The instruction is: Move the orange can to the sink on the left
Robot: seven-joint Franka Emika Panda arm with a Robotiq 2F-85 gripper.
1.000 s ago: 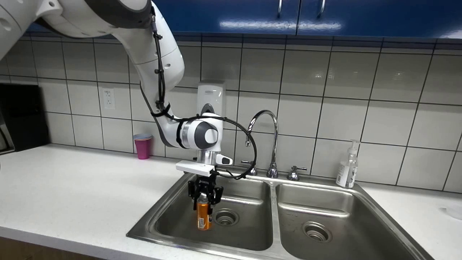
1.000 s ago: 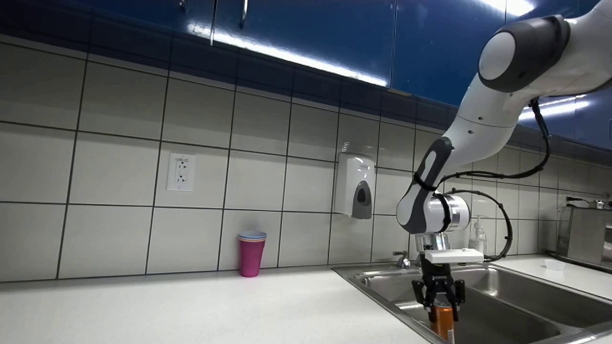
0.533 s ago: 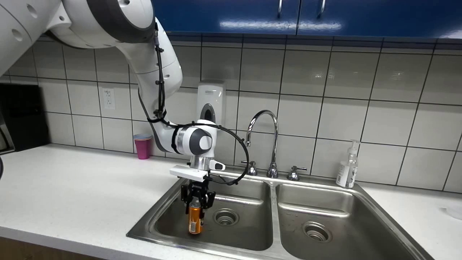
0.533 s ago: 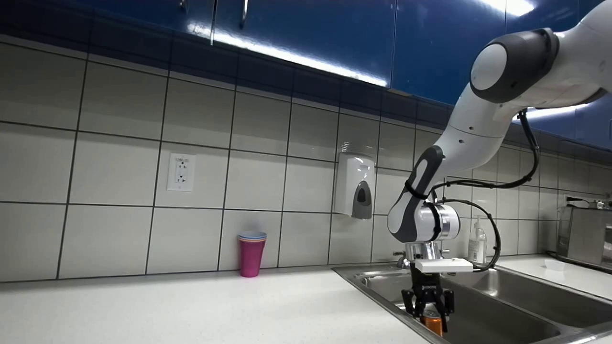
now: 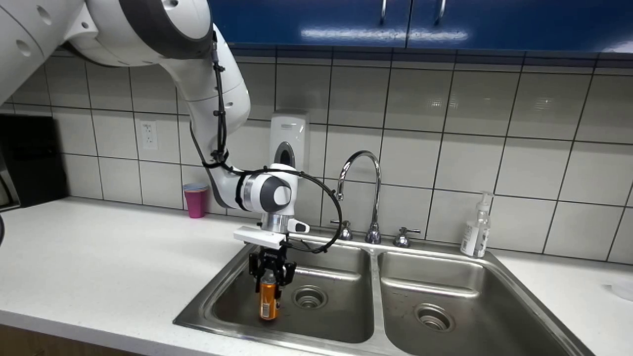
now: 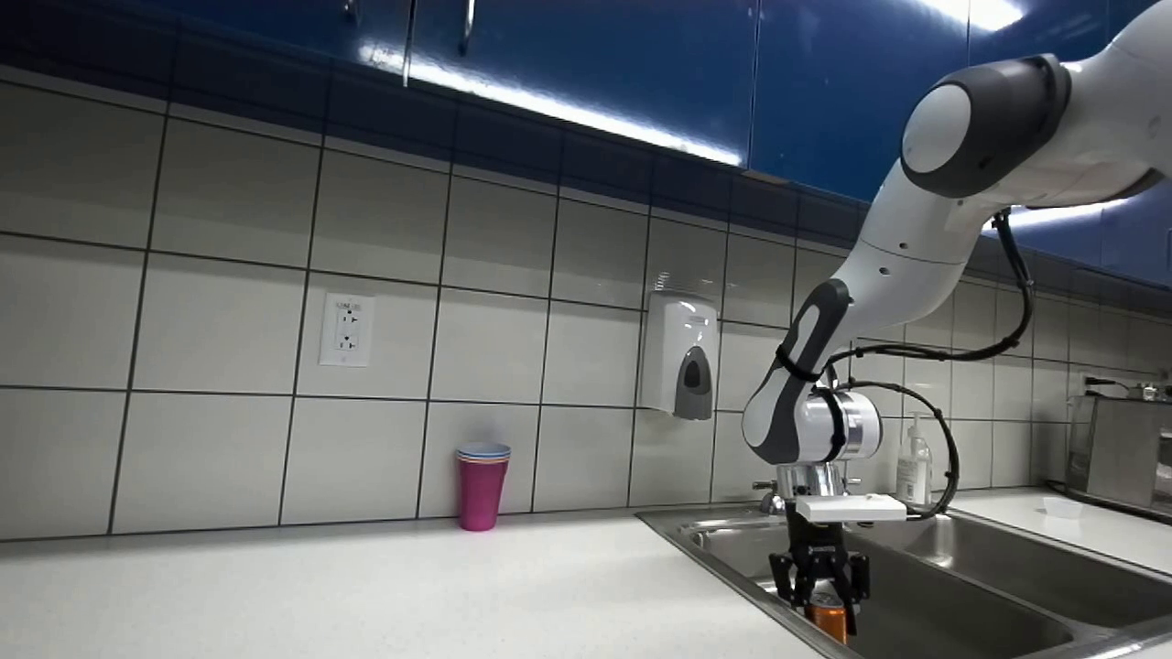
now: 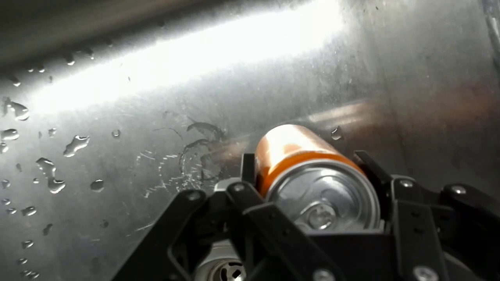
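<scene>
Clasping a glossy orange, silver-topped metal can (image 7: 315, 181), my black two-fingered gripper (image 7: 308, 169) sits lower-right in the wrist view.

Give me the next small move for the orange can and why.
Probably ease the tool open to release the orange can: in an exterior view it is upright inside the left basin, where the task wants it, and the wrist view shows fingers against both its sides. Contact beneath is hard to confirm, so open gently.
</scene>
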